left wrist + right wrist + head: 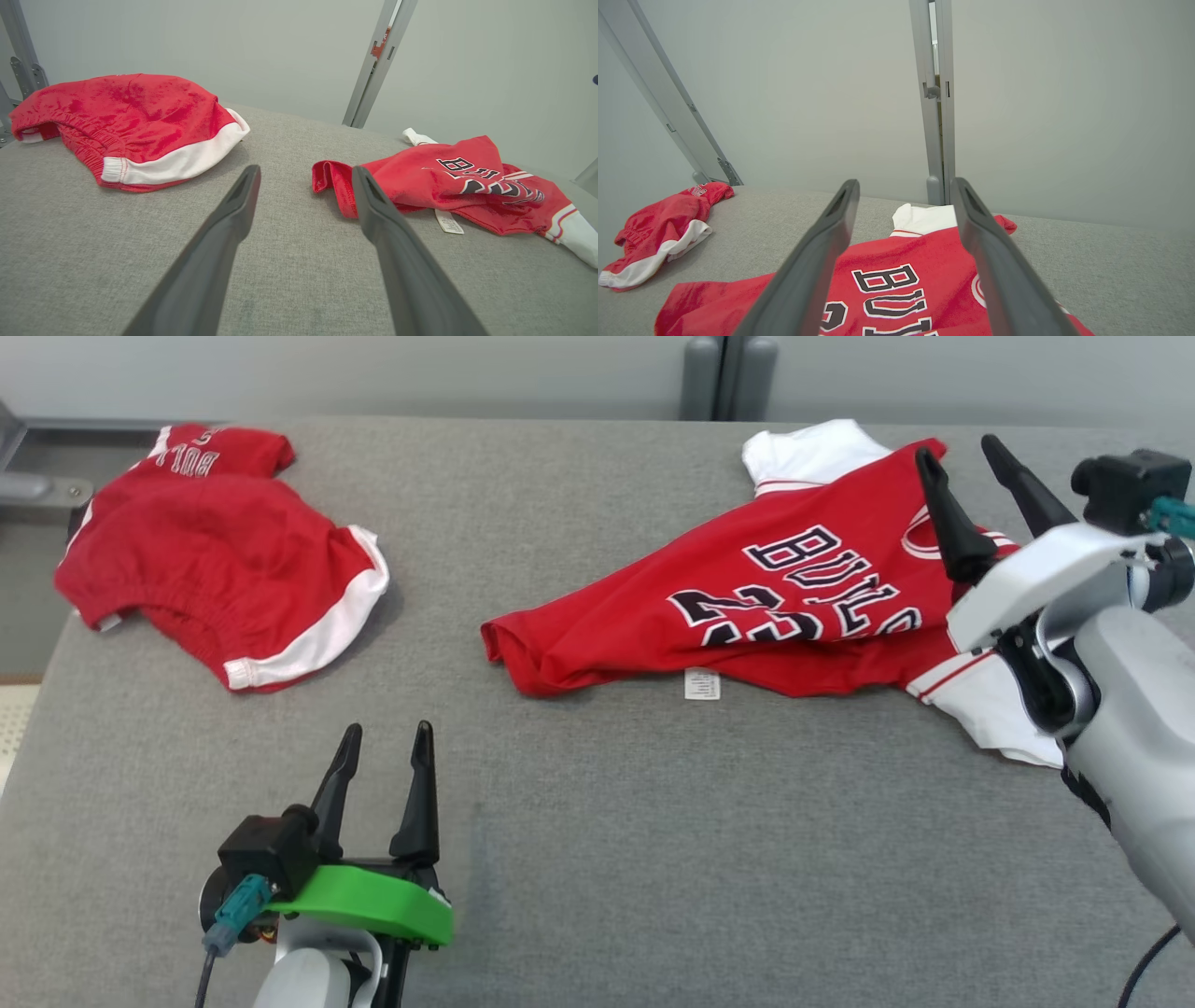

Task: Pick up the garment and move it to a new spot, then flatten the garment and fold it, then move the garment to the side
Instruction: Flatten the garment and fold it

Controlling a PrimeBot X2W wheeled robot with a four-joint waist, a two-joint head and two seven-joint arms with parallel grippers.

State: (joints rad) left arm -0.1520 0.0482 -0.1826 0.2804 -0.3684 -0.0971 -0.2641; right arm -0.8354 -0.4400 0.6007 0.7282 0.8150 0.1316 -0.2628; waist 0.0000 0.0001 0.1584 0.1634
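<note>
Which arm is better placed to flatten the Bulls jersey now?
Right: the right tool, open, hangs over the Bulls jersey; the left tool, open, sits over the table, apart from it.

The red jersey [747,625], white-sleeved with dark lettering, lies rumpled and half-folded, label showing, on the worktop's [607,859] far right.

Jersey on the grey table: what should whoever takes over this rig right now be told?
The left end effector is open and empty, over the bare table near its front.
The right end effector is open and empty, above the collar end of the jersey.
The jersey lies loose and rumpled on the table's right half.
The red shorts lie in a heap at the far left.
Done: jersey set down, in neither grip.
Left: flatten it, fold it, move it aside.
</note>
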